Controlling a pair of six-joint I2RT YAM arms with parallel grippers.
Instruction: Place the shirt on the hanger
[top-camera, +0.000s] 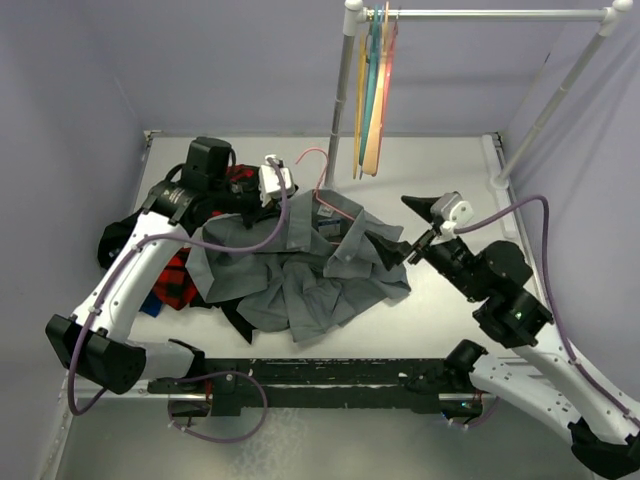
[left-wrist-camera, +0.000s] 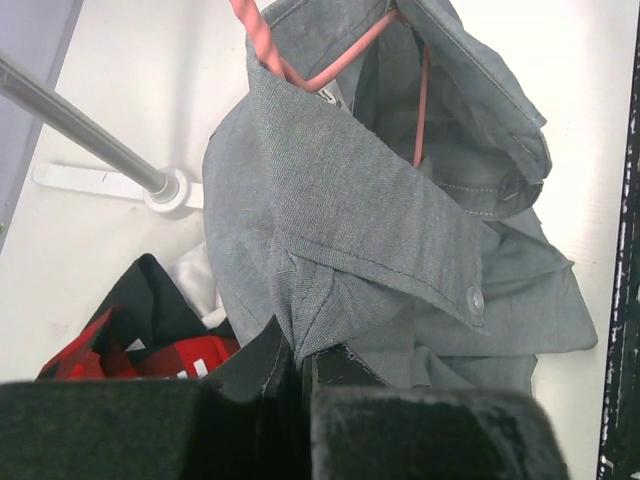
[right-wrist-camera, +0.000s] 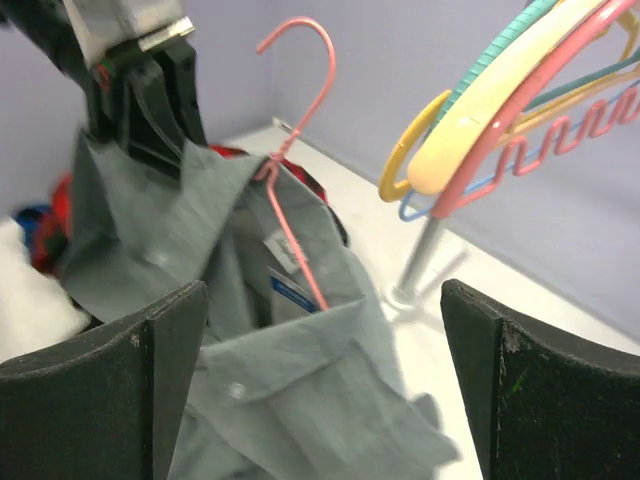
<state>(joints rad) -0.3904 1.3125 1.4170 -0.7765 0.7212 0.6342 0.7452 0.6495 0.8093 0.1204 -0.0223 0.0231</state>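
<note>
The grey shirt (top-camera: 300, 265) lies crumpled mid-table with its collar lifted. The pink hanger (top-camera: 318, 165) is inside the neck, and its hook sticks up out of the collar. My left gripper (top-camera: 283, 200) is shut on the collar's left side; in the left wrist view the jaws (left-wrist-camera: 300, 358) pinch a fold of grey cloth (left-wrist-camera: 340, 230) below the hanger's wire (left-wrist-camera: 335, 65). My right gripper (top-camera: 398, 228) is open at the shirt's right edge. In the right wrist view (right-wrist-camera: 325, 385) its fingers straddle the collar (right-wrist-camera: 300, 390), with the tag (right-wrist-camera: 290, 290) and the hook (right-wrist-camera: 310, 60) ahead.
A red-and-black plaid shirt (top-camera: 178, 275) and a black garment (top-camera: 118, 238) lie at the left under my left arm. A white rack (top-camera: 345, 90) stands at the back with yellow, teal and orange hangers (top-camera: 372, 90). Its base (left-wrist-camera: 165, 190) is near the collar.
</note>
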